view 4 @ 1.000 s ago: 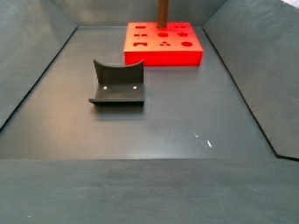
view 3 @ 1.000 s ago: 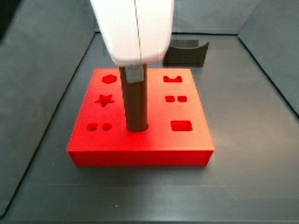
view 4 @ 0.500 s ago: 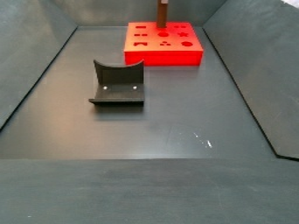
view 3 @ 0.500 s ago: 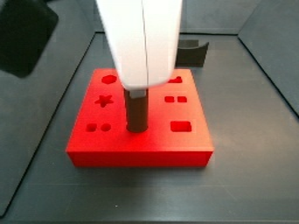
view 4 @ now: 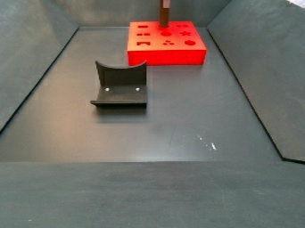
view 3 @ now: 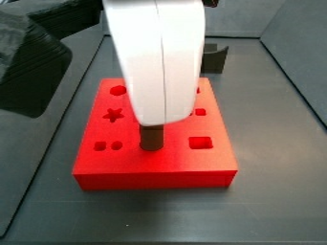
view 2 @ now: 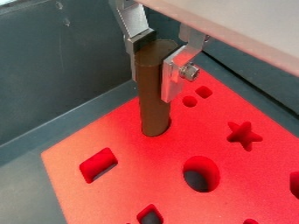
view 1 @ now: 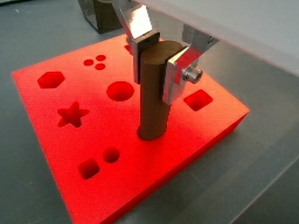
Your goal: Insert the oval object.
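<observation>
- The hand (view 1: 162, 54) stands over one side of the red block, its two silver fingers (view 1: 179, 77) closed on the upper part of the oval object (view 1: 153, 92); both wrist views show the plates pressed against the peg's sides with no gap.
- The oval object is upright, and its lower end sits in the middle hole of the row along that side of the red block (view 1: 70, 149). In a wrist view (view 2: 153, 92) the foot of the peg is ringed by the hole's edge, so it is already inside the block rather than resting on top.
- Compared with the side view a second ago, far less brown shows beneath the white body of the hand (view 3: 156, 67): then a long stretch of peg was visible above the block, now only a short stub (view 3: 151, 138) remains. The hand has come down and the peg has gone deeper with it.
- Judged from that, the insertion is well advanced; the mouth of the hole has been found and what is left is the final seating and letting go.
- Farther out, the red block (view 4: 168, 44) lies at the far end of the counter (view 4: 179, 125), with the peg's lower part just showing at the frame edge.
- The dark U-shaped holder (view 4: 120, 85) sits empty, well apart from the block, and looks unmoved.
</observation>
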Available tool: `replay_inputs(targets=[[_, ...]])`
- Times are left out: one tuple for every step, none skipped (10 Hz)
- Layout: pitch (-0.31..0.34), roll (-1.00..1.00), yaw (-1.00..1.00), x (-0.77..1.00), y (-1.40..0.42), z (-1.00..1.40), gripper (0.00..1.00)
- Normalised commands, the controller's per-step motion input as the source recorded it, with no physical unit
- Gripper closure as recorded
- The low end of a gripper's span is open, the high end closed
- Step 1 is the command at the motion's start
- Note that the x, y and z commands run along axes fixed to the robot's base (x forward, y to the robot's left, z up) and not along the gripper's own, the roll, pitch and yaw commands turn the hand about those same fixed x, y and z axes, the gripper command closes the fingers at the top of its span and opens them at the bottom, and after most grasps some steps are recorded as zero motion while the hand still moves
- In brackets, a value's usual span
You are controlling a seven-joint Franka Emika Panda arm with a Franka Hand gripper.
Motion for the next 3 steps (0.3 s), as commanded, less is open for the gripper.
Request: replay_inputs(targets=[[-0.149, 0.11, 0.00, -0.07, -0.18, -0.95, 1.00], [-0.009, -0.03, 0.00, 0.00, 0.00, -0.02, 1.00], [0.000, 0.00, 0.00, 0.00, 0.00, 0.00, 1.00]])
